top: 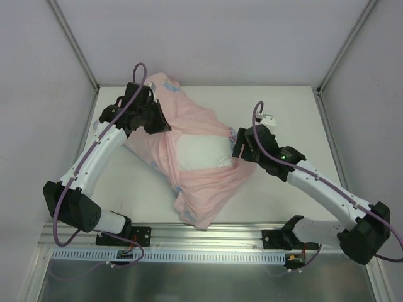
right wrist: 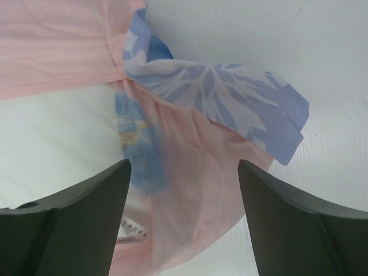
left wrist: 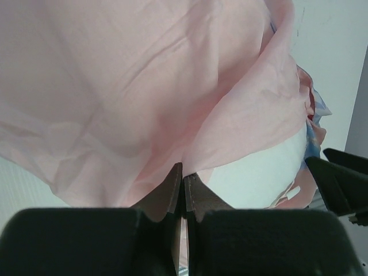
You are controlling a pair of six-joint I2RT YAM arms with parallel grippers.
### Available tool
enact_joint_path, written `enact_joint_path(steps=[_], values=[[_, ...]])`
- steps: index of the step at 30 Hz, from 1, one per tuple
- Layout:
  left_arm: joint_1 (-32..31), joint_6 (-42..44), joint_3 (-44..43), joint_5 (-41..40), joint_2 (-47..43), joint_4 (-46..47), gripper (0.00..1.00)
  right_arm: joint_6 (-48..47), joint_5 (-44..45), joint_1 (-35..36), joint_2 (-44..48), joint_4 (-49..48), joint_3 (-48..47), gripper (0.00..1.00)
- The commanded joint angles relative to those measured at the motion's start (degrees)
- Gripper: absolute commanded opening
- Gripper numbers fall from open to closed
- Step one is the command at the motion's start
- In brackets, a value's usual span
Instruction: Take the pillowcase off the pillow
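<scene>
Pillowcase (top: 208, 189): thin, floppy, prob best grabbed at its edge by pillow (top: 201, 154); clamped in left gripper (left wrist: 183, 172), right gripper (right wrist: 184, 164) spread, empty.

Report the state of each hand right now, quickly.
Left hand: closed, pinching a fold of the pink pillowcase.
Right hand: open, holding nothing.
</scene>
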State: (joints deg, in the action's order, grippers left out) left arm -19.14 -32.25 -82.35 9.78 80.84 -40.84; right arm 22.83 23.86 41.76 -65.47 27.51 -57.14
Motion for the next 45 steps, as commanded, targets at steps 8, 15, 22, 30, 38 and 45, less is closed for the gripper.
enact_joint_path(steps=[8,15,22,30,38,45], values=[[-0.73,0.43,2.8,-1.6,-4.02,2.34,0.0,-1.3,-5.05,-7.37,-4.49,-2.9,6.77,0.66],[-0.46,1.23,4.12,-5.12,-7.0,2.26,0.0,1.78,-4.96,-14.33,0.52,-2.37,15.21,0.01],[0.59,2.71,2.63,-6.7,-9.64,2.08,0.0,6.52,-7.85,-14.6,6.64,-8.24,23.2,0.01],[-12.48,11.5,-7.64,-14.41,-7.72,-2.57,0.95,7.23,-16.38,-12.23,13.79,-19.33,25.42,0.01],[-37.63,12.56,-22.14,-31.83,10.89,-9.78,0.89,8.72,-17.27,-11.0,15.11,-21.27,25.33,0.01],[-39.93,9.23,-31.28,-36.14,26.1,-14.61,0.91,9.51,-14.89,-11.08,21.43,-18.19,27.43,0.01]])
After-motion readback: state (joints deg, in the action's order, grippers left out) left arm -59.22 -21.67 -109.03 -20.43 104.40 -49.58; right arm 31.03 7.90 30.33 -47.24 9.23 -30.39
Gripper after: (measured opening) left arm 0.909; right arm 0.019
